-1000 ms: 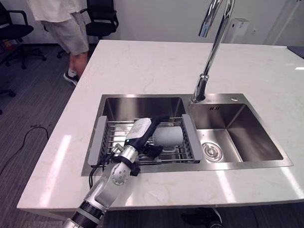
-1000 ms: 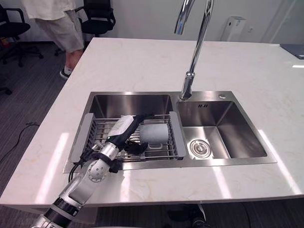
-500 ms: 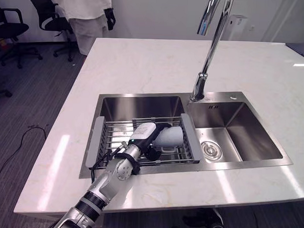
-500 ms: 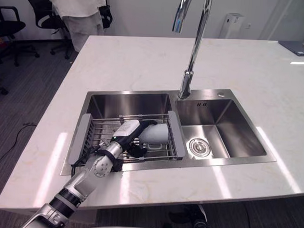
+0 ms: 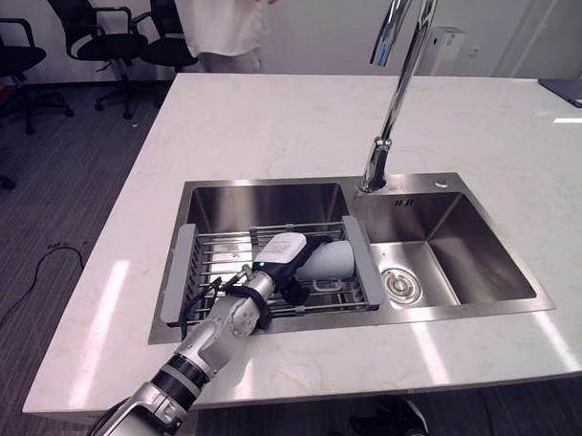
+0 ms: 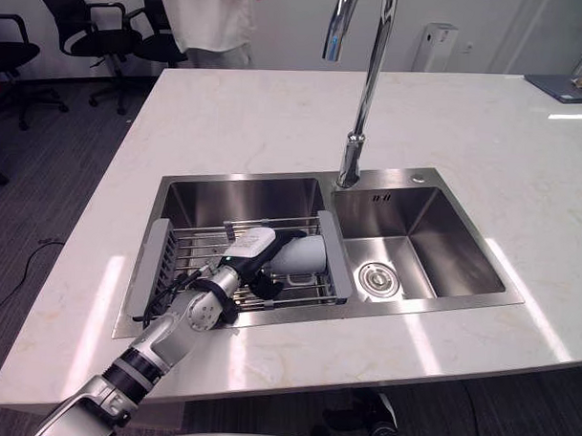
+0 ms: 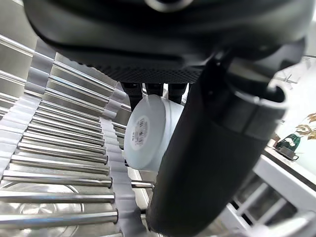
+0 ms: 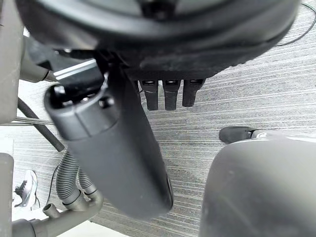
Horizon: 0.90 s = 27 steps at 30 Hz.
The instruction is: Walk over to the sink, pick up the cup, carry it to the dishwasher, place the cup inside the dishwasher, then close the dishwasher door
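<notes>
A pale grey cup (image 5: 332,261) lies on its side on the wire rack (image 5: 221,260) over the left sink basin. My left hand (image 5: 279,252) reaches across the rack to it. Its fingers (image 7: 154,89) run over the cup's top and the thumb (image 7: 207,148) stands beside the cup's flat base (image 7: 144,134). The fingers look straight and have not closed on the cup. My right hand (image 8: 114,144) hangs over the carpeted floor with relaxed fingers (image 8: 165,94) and holds nothing.
The double steel sink (image 5: 462,251) is set in a white marble counter (image 5: 275,131), with a tall chrome tap (image 5: 391,107) between the basins. A person (image 5: 221,19) stands behind the counter's far left corner, near black office chairs (image 5: 87,24).
My left hand has moved lower, with its fingers still over the cup. The person has walked to the right behind the counter. The view has shifted slightly.
</notes>
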Available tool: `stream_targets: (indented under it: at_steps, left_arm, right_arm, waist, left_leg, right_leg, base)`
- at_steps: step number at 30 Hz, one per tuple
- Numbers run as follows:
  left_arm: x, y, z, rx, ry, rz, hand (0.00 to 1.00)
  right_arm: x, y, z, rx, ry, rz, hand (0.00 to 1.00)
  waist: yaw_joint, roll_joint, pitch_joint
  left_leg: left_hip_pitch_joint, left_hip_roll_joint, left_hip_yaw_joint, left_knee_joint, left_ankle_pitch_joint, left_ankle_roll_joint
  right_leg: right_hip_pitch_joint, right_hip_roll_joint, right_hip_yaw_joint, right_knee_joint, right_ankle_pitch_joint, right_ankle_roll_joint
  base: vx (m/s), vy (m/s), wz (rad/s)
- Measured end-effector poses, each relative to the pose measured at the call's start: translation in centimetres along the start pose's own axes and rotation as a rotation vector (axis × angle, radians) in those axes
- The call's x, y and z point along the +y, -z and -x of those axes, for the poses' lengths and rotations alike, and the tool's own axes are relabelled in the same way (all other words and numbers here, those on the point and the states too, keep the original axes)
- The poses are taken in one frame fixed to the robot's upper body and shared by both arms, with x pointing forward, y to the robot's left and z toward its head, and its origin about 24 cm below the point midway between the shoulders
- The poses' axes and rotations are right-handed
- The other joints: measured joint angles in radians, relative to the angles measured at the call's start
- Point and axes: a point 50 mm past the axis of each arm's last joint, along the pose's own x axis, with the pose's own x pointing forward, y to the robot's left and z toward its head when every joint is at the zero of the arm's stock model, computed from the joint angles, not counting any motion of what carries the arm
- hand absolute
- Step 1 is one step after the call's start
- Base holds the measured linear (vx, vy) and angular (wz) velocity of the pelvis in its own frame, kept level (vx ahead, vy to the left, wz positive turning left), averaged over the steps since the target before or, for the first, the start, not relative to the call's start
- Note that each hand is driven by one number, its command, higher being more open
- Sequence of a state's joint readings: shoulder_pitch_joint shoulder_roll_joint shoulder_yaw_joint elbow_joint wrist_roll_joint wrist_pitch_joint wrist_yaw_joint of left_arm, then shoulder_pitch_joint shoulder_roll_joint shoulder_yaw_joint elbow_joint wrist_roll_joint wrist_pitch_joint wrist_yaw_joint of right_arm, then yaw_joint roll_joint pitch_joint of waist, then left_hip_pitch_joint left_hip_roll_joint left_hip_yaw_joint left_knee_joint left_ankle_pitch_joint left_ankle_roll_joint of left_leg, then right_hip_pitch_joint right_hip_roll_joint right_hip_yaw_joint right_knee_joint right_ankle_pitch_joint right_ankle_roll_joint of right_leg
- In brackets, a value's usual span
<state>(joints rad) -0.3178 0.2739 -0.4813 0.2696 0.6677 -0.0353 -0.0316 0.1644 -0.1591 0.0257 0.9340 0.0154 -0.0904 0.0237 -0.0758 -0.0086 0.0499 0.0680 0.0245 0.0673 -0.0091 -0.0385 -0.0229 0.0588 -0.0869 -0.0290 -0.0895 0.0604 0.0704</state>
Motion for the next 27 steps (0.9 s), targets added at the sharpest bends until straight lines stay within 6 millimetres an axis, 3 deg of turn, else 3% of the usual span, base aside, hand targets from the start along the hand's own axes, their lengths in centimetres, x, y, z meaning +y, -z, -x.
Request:
stream_targets:
  at_steps: [2,3,14,27]
  left_arm:
    - [0.1,0.1,-0.2,0.009,0.000,-0.001,0.90]
    - [0.2,0.1,-0.4,0.016,0.000,-0.002,0.30]
    - [0.6,1.2,-1.0,0.076,0.018,-0.013,0.30]
    - [1.0,1.8,-0.7,0.100,-0.015,0.144,0.30]
  right_arm:
    - [0.0,0.0,0.0,0.003,-0.001,0.000,0.90]
    - [0.0,0.0,0.0,0.004,-0.001,0.000,0.90]
    - [0.1,0.1,-0.1,0.016,-0.007,-0.004,0.90]
    - [0.0,0.4,0.1,0.024,-0.002,-0.021,0.90]
  waist:
    - [0.000,-0.001,0.000]
    - [-0.002,-0.001,0.001]
    - [-0.022,-0.006,0.004]
    - [-0.022,-0.006,0.013]
  left_leg:
    - [0.000,-0.001,0.000,-0.002,0.001,0.002]
    - [0.000,-0.002,0.001,-0.004,0.002,0.003]
    - [0.004,-0.003,0.015,-0.012,0.003,0.004]
    - [0.004,-0.003,0.016,-0.014,0.003,0.004]
  right_leg:
    - [-0.001,-0.001,0.000,-0.001,0.001,0.001]
    - [-0.002,-0.002,0.001,-0.001,0.001,0.002]
    - [-0.009,-0.003,0.014,-0.001,0.003,0.004]
    - [-0.010,-0.003,0.015,0.004,0.003,0.005]
  base:
    - [-0.04,-0.013,0.00]
    - [0.00,0.000,0.00]
    - [-0.02,-0.009,-0.03]
    - [0.00,0.000,0.00]
